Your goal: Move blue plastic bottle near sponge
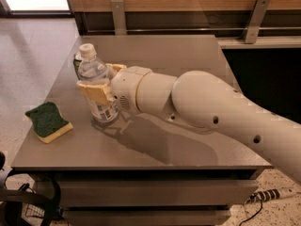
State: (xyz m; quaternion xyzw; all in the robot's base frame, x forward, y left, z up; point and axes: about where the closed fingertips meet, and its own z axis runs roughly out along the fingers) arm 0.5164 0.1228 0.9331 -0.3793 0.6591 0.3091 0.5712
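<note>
The blue plastic bottle [96, 88], clear with a white cap and white-and-blue label, stands upright at the table's left side. My gripper [101, 81] is shut on the bottle's middle, one tan finger in front and one behind. The sponge [48, 121], dark green over pale yellow, lies near the table's front left corner, a short gap left of the bottle. The white arm reaches in from the right.
A green drink can [76, 62] stands just behind the bottle, mostly hidden by it. The grey table [188, 154] ends close behind the sponge at the left and front edges. A railing and wooden wall run along the back.
</note>
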